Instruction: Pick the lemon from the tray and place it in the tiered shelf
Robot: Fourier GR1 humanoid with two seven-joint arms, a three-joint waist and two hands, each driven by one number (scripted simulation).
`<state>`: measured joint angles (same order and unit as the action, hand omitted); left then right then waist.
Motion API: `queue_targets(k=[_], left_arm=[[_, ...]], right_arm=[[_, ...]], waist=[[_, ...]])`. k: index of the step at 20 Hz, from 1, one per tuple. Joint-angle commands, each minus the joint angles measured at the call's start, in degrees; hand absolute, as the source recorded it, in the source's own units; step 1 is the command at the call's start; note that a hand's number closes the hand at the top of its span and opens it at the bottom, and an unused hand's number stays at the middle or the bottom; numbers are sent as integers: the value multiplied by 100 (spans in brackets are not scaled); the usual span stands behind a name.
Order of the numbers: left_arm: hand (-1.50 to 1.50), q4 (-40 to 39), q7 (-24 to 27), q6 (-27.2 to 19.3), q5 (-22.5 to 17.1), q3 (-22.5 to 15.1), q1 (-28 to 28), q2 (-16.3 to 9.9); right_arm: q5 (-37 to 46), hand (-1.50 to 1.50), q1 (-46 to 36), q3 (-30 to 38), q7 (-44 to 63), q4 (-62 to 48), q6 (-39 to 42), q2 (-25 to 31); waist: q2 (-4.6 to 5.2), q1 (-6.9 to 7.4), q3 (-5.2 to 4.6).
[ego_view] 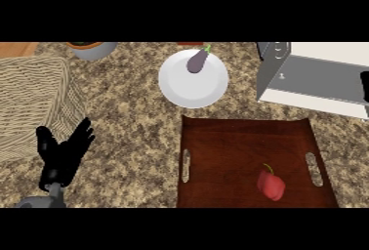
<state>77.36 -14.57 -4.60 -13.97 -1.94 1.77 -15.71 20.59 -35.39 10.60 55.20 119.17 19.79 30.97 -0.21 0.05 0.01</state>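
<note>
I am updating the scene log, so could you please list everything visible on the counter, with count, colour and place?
tray: one, dark brown wood, lower centre-right of the counter
red fruit: one, red, not lemon-coloured, on the tray's near right part
plate: one, white, beyond the tray
eggplant: one, purple, on the plate's far edge
woven basket: one, beige, left side
pot: one, grey, top left, partly cut off
tiered shelf: one, white and grey, top right
left hand: one, black, lower left, fingers straight and up, resting
</note>
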Motion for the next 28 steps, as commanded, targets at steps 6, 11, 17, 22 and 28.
queue_targets(k=[6,11,17,22,28], left_arm=[[0,-16,55,98,149,-43,-101,101],[0,-112,-140,-44,242,-113,245,306],[0,-47,-73,341,81,209,17,-21],[0,-217,-82,293,188,209,264,81],[0,286,-437,261,222,180,39,116]], right_arm=[[-378,150,-1488,836,-164,-1945,385,1032],[-64,150,-1733,805,-1427,-3513,139,1295],[-69,150,-1928,638,-2224,-4517,404,1508],[557,150,-2344,234,-3013,-5559,9,1518],[879,150,-2136,152,-3440,-5886,-585,1166]], waist=[[20,48,-5],[56,97,-3],[38,89,-2],[63,124,-4],[33,80,-1]])
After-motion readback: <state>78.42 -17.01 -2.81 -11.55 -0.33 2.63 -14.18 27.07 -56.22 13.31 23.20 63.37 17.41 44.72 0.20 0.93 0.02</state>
